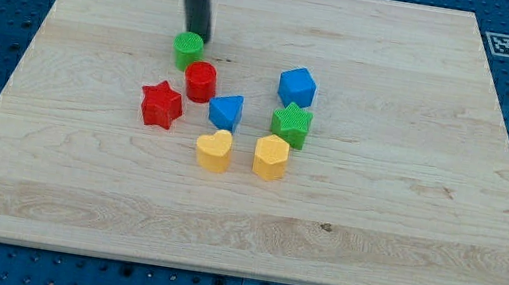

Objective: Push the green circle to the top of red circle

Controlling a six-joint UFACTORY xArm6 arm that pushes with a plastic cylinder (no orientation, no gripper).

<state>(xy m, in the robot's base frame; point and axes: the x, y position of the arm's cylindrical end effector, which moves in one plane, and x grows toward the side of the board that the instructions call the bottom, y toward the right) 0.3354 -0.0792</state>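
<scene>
The green circle stands on the wooden board just above and slightly left of the red circle, nearly touching it. My tip is at the green circle's upper right edge, right against it. The dark rod rises from there to the view's top.
A red star lies left of the red circle. A blue triangle-like block, a blue cube, a green star, a yellow heart and a yellow hexagon-like block lie to the right and below. The wooden board sits on a blue pegboard.
</scene>
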